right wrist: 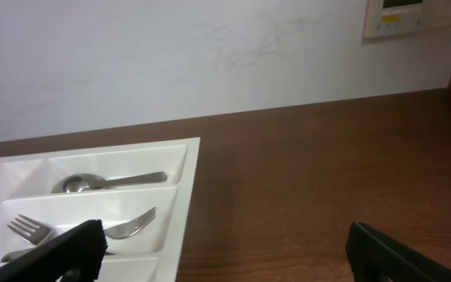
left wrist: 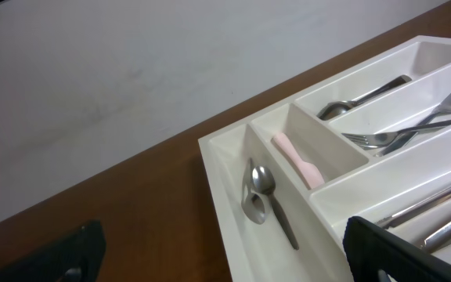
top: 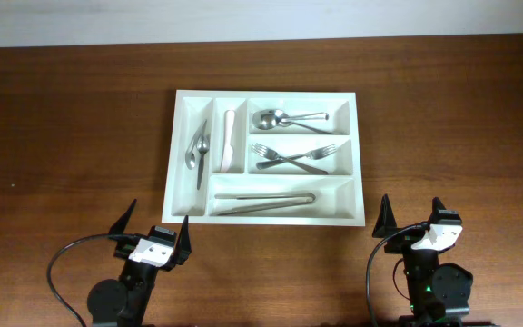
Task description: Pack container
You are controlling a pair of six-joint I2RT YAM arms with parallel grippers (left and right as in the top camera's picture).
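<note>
The white container (top: 176, 154) lies in the middle of the table, with five compartments. Two small spoons (top: 196, 150) lie in its leftmost narrow slot, a pale knife (top: 228, 139) in the slot beside it. Larger spoons (top: 284, 118) fill the top long compartment, crossed forks (top: 289, 156) the middle one, metal tongs (top: 263, 200) the bottom one. My left gripper (top: 157, 227) stands open at the container's near left corner, holding nothing. My right gripper (top: 411, 221) is open and empty past the near right corner. In the wrist views the container's rim (left wrist: 221, 184) and its right rim (right wrist: 185, 207) show.
The brown wooden table (top: 71, 136) surrounds the container on all sides. A pale wall (right wrist: 210, 55) runs behind the table, with a small wall panel (right wrist: 398, 16) at the upper right. Black cables (top: 62, 272) loop by each arm base.
</note>
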